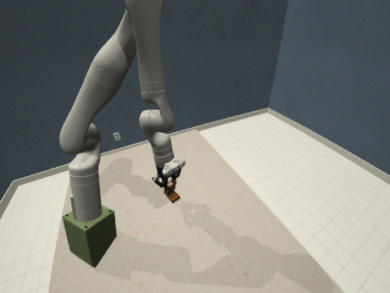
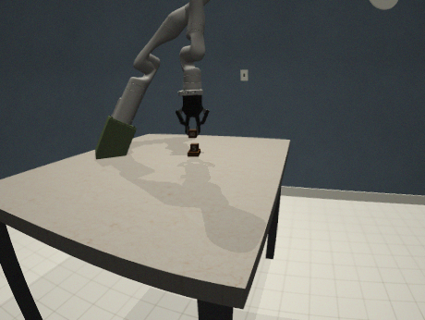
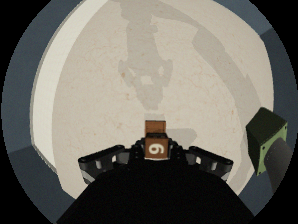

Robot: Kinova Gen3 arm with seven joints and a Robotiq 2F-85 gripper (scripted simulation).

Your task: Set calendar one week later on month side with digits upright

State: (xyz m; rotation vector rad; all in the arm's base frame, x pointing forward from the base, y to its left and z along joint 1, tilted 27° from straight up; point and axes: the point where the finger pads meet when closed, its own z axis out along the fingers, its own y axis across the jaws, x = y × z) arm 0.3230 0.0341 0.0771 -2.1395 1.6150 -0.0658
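End effector [image 2: 192, 130] grips a cube [image 2: 192, 133] above the pale table [image 2: 139, 208] — dark blue walls [image 2: 323, 92].

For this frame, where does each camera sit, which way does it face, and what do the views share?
Top: high above the table, looking down; shows most of the arm, green pedestal, gripper.
Exterior: beyond the table's near corner, low, facing the wall; shows arm, pedestal, gripper holding a cube above the tray.
Wrist: on the gripper, looking down past the jaws; cube face reads like 6 or 9.
Shared: cube, tray, pedestal appear in all three.
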